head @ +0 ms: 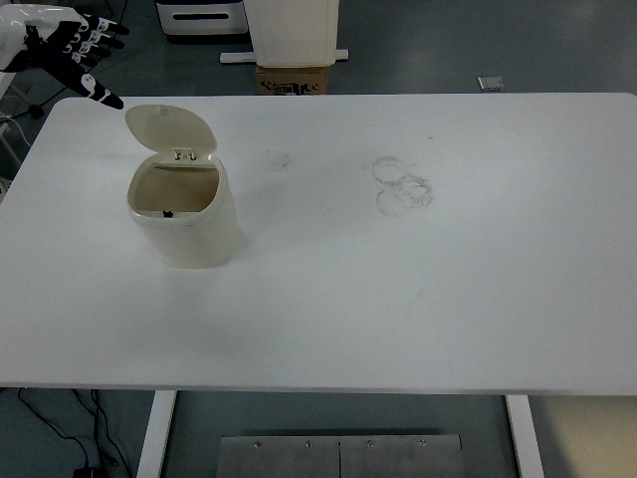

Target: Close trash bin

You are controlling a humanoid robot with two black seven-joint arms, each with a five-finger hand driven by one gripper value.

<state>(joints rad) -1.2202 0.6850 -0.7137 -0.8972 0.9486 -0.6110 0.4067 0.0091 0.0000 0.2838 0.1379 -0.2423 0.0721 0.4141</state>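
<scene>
The large white rectangular table (418, 289) fills most of the head view; faint grey ring marks (400, 185) are seen approx. mid-table, w/ a smaller smudge to their left. Beyond the far edge, a tall cream-white cabinet-like unit (291, 28) is seen on the grey floor, w/ a brown cardboard box (292, 79) at its foot; dark print is carried on the box front but is too small to be read. No other label or brand can be made out. The cream plastic round-bodied trash bin (184, 214) is stood upright on the table's left part, nearer the far edge than the near one. Its domed flip lid (169, 131) is raised at the back, hinged on the far side, so the opening is exposed toward the camera. The black left robot hand w/ white-jointed fingers (65, 55) is held at the top-left corner, just past the far-left table edge, fingers extended & spread, nothing grasped. From that hand the lid lies to the right & slightly nearer the camera, apart, not touched. The right hand is not in view, so the left is judged the only candidate. The lid would prob. need to be pushed from behind, forward & down.
</scene>
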